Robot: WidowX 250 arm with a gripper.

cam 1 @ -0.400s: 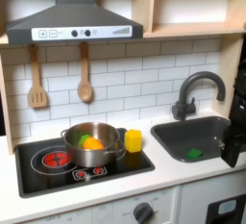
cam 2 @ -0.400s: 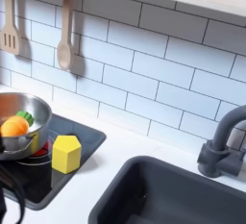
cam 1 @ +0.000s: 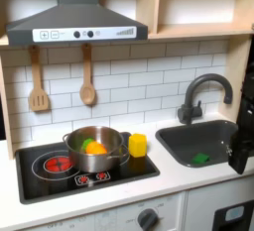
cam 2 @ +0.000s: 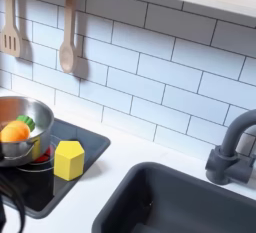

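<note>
Toy kitchen, seen from two sides. At the first exterior view's right edge, a dark gripper [cam 1: 241,148] hanging low beside the sink [cam 1: 198,126], just right of the basin; fingers too dark and blurred to tell whether released or clenched. Lying in the sink, nearest the gripper, a small green object [cam 1: 201,158]. Behind the basin, a dark curved faucet [cam 1: 201,94], seen in the second exterior view at the right [cam 2: 233,152].

On the black hob [cam 1: 45,180], a steel pot [cam 1: 96,148] over the right-hand burner, holding an orange piece [cam 1: 95,148] and a green piece [cam 1: 87,141]; to its left, a red burner ring [cam 1: 59,164]. Just right of the pot, standing on the hob's corner, a yellow block [cam 1: 138,145], well apart from the gripper; in the second exterior view [cam 2: 69,160], near the hob's edge beside the white worktop [cam 2: 115,172].

On the tiled wall, a wooden spatula [cam 1: 38,81] and wooden spoon [cam 1: 87,78] hanging under the grey hood [cam 1: 74,22].
</note>
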